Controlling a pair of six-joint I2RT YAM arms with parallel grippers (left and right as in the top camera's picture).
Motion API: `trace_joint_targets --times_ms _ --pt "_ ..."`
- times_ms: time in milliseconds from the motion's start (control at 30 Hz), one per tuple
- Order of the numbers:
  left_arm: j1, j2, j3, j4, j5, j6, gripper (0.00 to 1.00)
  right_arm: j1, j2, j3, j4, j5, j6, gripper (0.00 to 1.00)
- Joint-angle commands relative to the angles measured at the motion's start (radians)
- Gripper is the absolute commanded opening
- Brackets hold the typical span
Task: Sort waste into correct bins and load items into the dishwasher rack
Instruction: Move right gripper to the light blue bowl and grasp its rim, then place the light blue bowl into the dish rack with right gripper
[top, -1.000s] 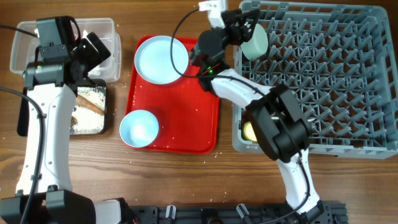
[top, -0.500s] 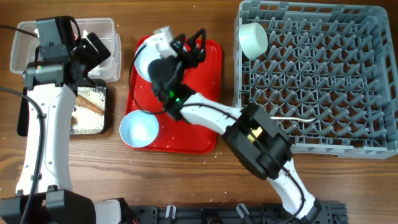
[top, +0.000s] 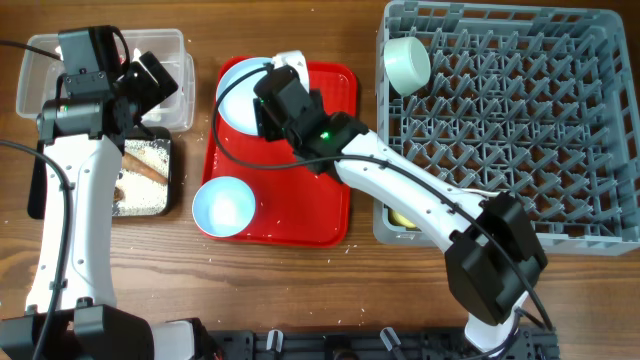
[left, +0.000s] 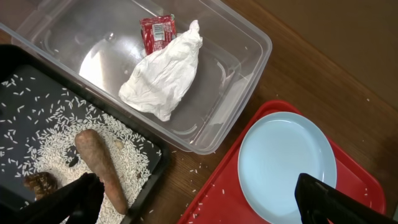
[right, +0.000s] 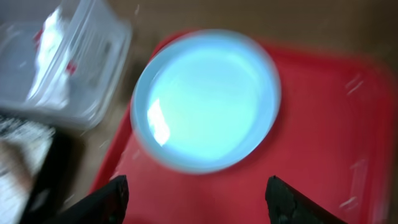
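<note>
The pale blue plate (top: 238, 88) lies at the back of the red tray (top: 325, 205); it also shows in the left wrist view (left: 286, 163) and, blurred, in the right wrist view (right: 208, 99). My right gripper (top: 272, 98) hovers open and empty over the plate's near edge (right: 198, 200). A pale blue bowl (top: 223, 206) sits at the tray's front left. A pale green bowl (top: 407, 62) stands in the grey dishwasher rack (top: 540, 120). My left gripper (left: 199, 208) is open and empty above the bins. The crumpled paper (left: 163, 71) and red wrapper (left: 157, 32) lie in the clear tub (left: 249, 68). The food stick (left: 99, 163), rice (left: 59, 121) and brown lump (left: 38, 184) lie in the black tray (left: 18, 78).
A yellow cup (top: 400, 215) shows partly under the right arm in the rack's front left corner. A white spoon (top: 470, 190) lies among the pegs. The clear tub (top: 35, 75) and black tray (top: 150, 195) stand at the far left. Rice grains are scattered on the table and the red tray.
My right arm has swung left from the rack's back left corner to above the plate on the red tray. The green bowl stays in the rack. The left arm has not moved.
</note>
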Motion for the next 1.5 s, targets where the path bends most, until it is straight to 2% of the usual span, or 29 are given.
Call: trace_joint_targets --times_ms 0,67,233,367,433,500,567,667,700,733,800,1033,1133,1333,1467 --pt "0.005 -0.001 0.007 0.002 0.001 -0.010 1.00 0.014 0.045 -0.024 -0.008 -0.327 0.227 0.72" --pt "0.005 -0.001 0.007 0.002 0.001 -0.010 1.00 0.023 0.095 -0.025 -0.008 -0.426 0.246 0.70" --pt "0.005 -0.001 0.007 0.003 0.001 -0.010 1.00 0.035 0.190 -0.025 -0.013 -0.576 0.281 0.48" --pt "0.005 -0.001 0.007 0.002 0.001 -0.010 1.00 0.060 0.218 -0.041 -0.077 -0.559 0.297 0.43" --pt "0.005 -0.001 0.007 0.002 0.001 -0.010 1.00 0.069 0.221 -0.057 -0.079 -0.548 0.297 0.34" --pt "0.005 -0.001 0.007 0.002 0.001 -0.010 1.00 0.069 0.220 -0.058 -0.075 -0.544 0.295 0.15" --pt "0.005 -0.001 0.007 0.002 0.001 -0.010 1.00 0.068 0.220 -0.058 -0.074 -0.541 0.294 0.04" --pt "0.005 -0.001 0.007 0.002 0.001 -0.010 1.00 0.061 0.205 -0.058 -0.081 -0.535 0.292 0.04" --pt "0.005 -0.001 0.007 0.002 0.001 -0.010 1.00 0.048 0.152 -0.058 -0.134 -0.472 0.274 0.04" --pt "0.005 -0.001 0.007 0.002 0.001 -0.010 1.00 0.037 0.028 -0.057 -0.241 -0.278 0.231 0.04" --pt "0.005 -0.001 0.007 0.002 0.001 -0.010 1.00 0.032 -0.080 -0.057 -0.327 -0.074 0.211 0.04" --pt "0.005 -0.001 0.007 0.002 0.001 -0.010 1.00 0.001 -0.321 -0.057 -0.578 0.566 0.246 0.04" --pt "0.005 -0.001 0.007 0.002 0.001 -0.010 1.00 -0.034 -0.316 -0.062 -0.698 0.788 0.284 0.04" --pt "0.005 -0.001 0.007 0.002 0.001 -0.010 1.00 -0.149 -0.218 -0.078 -0.835 0.948 0.293 0.04" --pt "0.005 -0.001 0.007 0.002 0.002 -0.010 1.00 -0.219 -0.105 -0.078 -0.849 0.999 0.177 0.04"
